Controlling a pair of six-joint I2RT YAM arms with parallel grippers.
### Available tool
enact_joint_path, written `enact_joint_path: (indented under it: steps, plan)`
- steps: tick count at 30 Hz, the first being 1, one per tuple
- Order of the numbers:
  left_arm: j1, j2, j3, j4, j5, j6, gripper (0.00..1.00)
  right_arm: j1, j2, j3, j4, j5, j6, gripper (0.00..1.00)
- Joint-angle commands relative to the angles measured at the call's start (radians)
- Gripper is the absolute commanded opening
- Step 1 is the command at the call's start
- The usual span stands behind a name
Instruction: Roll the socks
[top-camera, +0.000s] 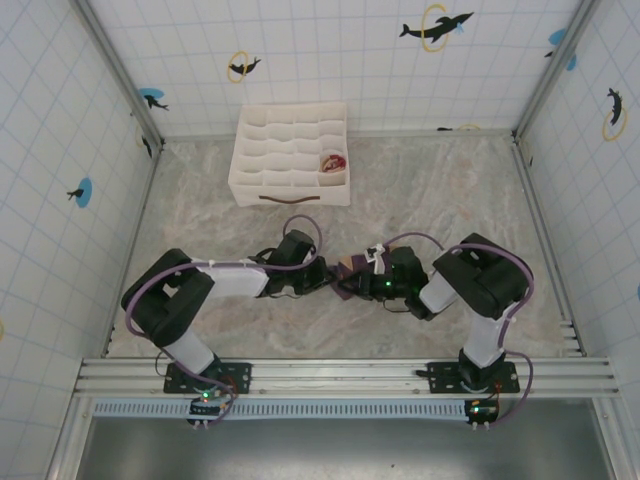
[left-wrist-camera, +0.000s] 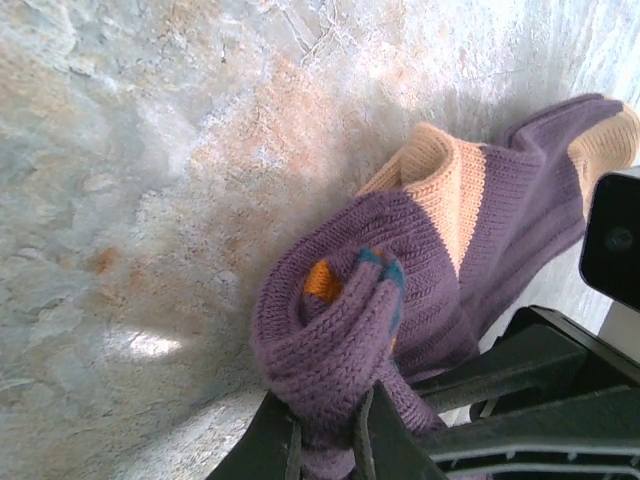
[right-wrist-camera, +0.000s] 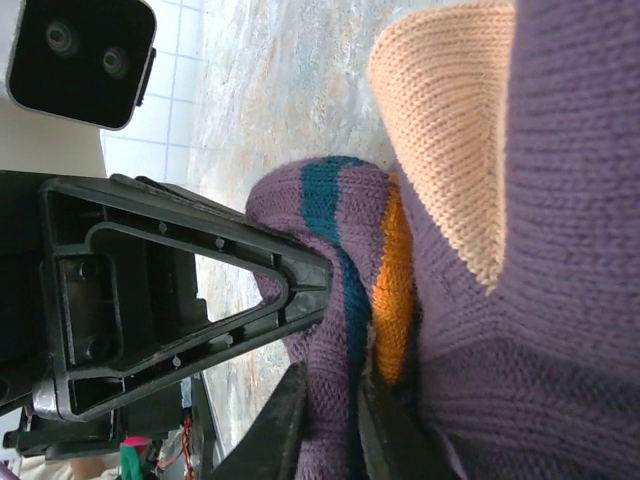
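**A:** Marble tabletop (top-camera: 450, 200), seen from above: the purple sock (top-camera: 350, 271) lies at frame centre, between both arms.

**B:** Left wrist?

**A:** Bottom centre, the left gripper (left-wrist-camera: 325, 410) is clenched on the sock's rolled cuff end.

**B:** Right wrist?

**A:** The right gripper (right-wrist-camera: 330, 400) pinches the striped cuff. The roll looks barely begun, so next comes another turn toward the toe.

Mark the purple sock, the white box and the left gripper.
purple sock (left-wrist-camera: 530, 190), left wrist view, purple knit between the tan patches.
white box (top-camera: 320, 188), top view, front wall.
left gripper (left-wrist-camera: 325, 415), left wrist view, between its fingers.
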Motion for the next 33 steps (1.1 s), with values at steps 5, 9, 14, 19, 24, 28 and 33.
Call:
enact_joint_path:
  steps: [5,9,14,19,24,28,33]
  plan:
    - [0.006,0.045,0.073,-0.289,-0.056,0.132,0.00,0.040,-0.263,0.012,-0.509,0.140,-0.268,0.44]
    - [0.007,0.037,0.089,-0.334,-0.042,0.177,0.00,0.107,-0.438,0.051,-0.743,0.337,-0.416,0.56]
    - [0.010,0.046,0.110,-0.370,0.000,0.210,0.00,0.246,-0.533,0.135,-0.957,0.611,-0.588,0.63]
    - [0.010,0.049,0.130,-0.398,0.009,0.221,0.00,0.449,-0.529,0.208,-1.045,0.962,-0.748,0.69]
    - [0.011,0.045,0.137,-0.410,0.020,0.218,0.00,0.622,-0.449,0.269,-1.054,1.242,-0.886,0.69]
    - [0.012,0.045,0.142,-0.408,0.036,0.222,0.00,0.747,-0.309,0.321,-1.040,1.501,-0.993,0.69]
    - [0.012,0.053,0.146,-0.418,0.037,0.231,0.00,0.809,-0.146,0.373,-1.001,1.623,-1.076,0.68]
